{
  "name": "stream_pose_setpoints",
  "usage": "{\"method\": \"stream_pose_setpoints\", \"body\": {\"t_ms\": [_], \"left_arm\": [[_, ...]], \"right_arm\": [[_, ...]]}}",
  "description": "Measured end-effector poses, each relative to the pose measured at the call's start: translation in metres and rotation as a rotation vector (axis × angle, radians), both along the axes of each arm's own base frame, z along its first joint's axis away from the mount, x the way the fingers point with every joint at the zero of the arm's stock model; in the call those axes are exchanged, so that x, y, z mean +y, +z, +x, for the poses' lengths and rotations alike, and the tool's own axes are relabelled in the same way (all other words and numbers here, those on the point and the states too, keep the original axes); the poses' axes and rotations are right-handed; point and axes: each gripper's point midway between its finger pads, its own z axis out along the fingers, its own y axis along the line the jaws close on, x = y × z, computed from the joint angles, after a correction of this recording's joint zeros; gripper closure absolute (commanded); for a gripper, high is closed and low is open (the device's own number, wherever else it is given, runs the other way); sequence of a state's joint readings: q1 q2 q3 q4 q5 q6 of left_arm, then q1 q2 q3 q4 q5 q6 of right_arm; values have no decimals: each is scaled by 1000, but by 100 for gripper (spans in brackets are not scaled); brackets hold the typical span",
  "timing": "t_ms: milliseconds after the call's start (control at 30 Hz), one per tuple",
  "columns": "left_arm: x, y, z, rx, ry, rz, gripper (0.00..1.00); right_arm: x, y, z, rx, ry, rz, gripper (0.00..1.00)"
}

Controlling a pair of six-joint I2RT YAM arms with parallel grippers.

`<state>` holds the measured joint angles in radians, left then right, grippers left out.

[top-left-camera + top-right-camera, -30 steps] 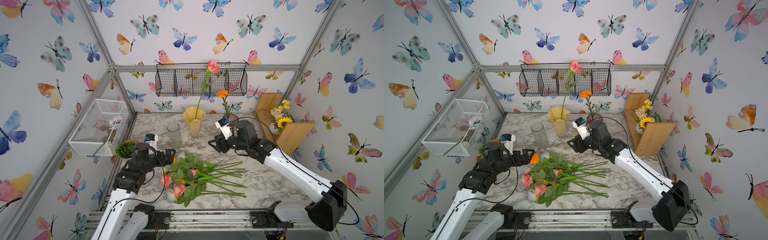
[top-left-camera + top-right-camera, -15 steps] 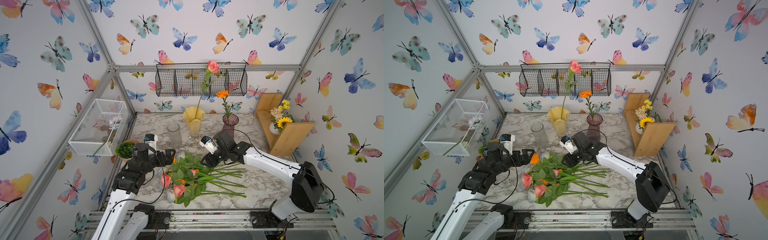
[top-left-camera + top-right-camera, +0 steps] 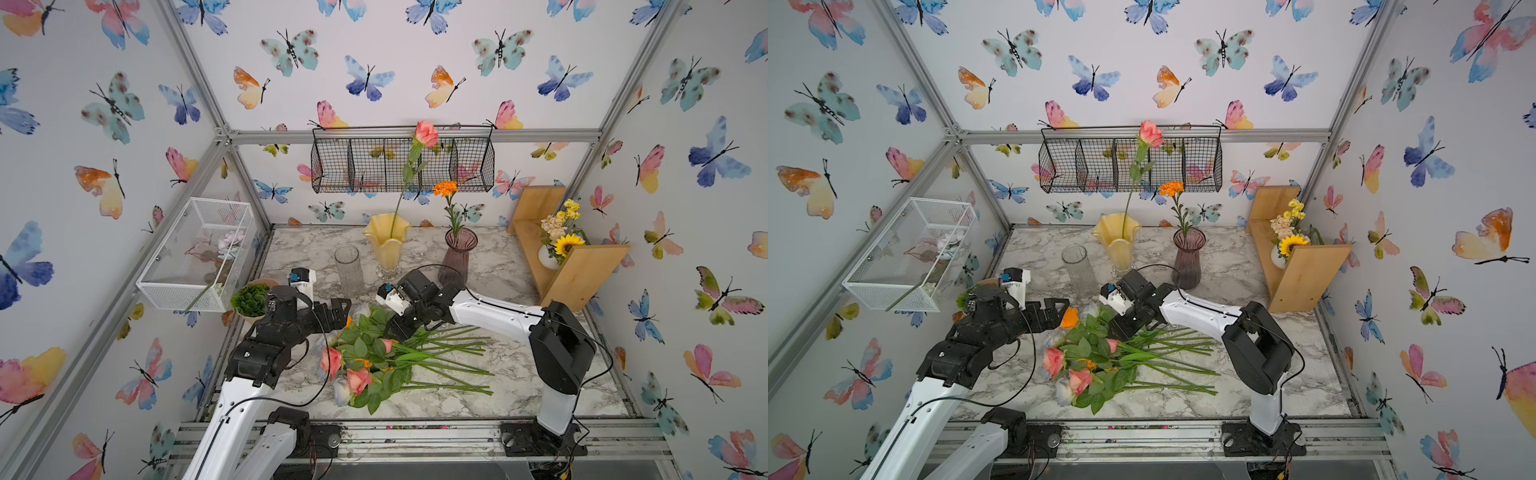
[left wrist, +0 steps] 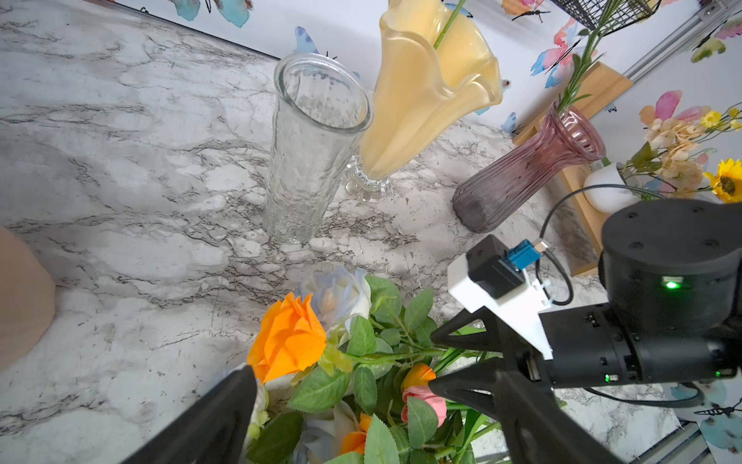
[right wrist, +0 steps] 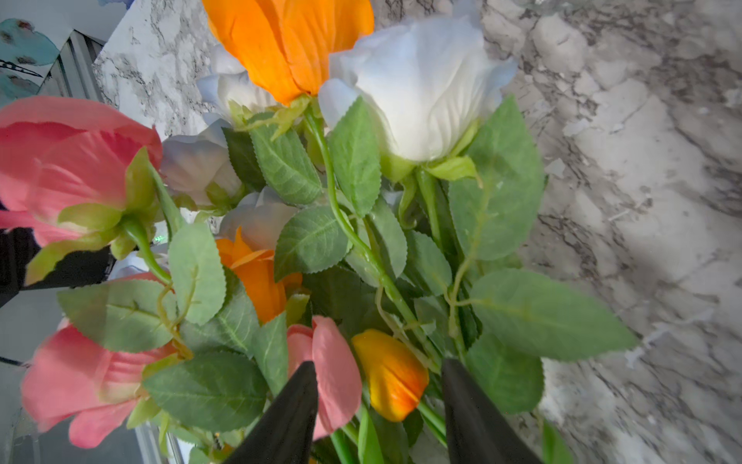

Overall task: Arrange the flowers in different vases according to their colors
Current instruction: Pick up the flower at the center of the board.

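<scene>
In both top views, pink, orange and white flowers (image 3: 374, 361) are lying on the table (image 3: 519, 374), the left gripper (image 3: 343, 313) gaping beside them. Left wrist: the right gripper (image 4: 431, 363) is straddling their stems, jaws apart. Right wrist: an orange bud (image 5: 391, 373) is showing between them.

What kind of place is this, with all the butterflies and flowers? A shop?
Most likely a small test booth dressed as a flower corner, not a shop: butterfly-papered walls on a bare metal frame, robot arms fixed at the edge of the marble table, vases and loose flowers.
</scene>
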<state>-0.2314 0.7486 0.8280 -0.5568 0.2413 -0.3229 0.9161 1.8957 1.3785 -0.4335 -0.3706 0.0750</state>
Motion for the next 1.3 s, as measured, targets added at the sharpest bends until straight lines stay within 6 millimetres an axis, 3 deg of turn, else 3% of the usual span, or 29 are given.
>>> {"method": "stream_pose_setpoints", "body": {"t_ms": [300,500,700,1067,1200,1300], "left_arm": [[0,0,0,0,0,0,1],[0,0,0,0,0,0,1],[0,0,0,0,0,0,1],[0,0,0,0,0,0,1],[0,0,0,0,0,0,1],[0,0,0,0,0,0,1]], "right_arm": [[17,-8,1,-8,34,-5,47],[26,-18,6,-15,46,-19,60],[37,-19,9,-25,59,-15,61],[35,-31,10,-38,55,-60,65],[35,-35,9,-49,60,-76,71],[34,-36,10,-63,63,-85,82]]}}
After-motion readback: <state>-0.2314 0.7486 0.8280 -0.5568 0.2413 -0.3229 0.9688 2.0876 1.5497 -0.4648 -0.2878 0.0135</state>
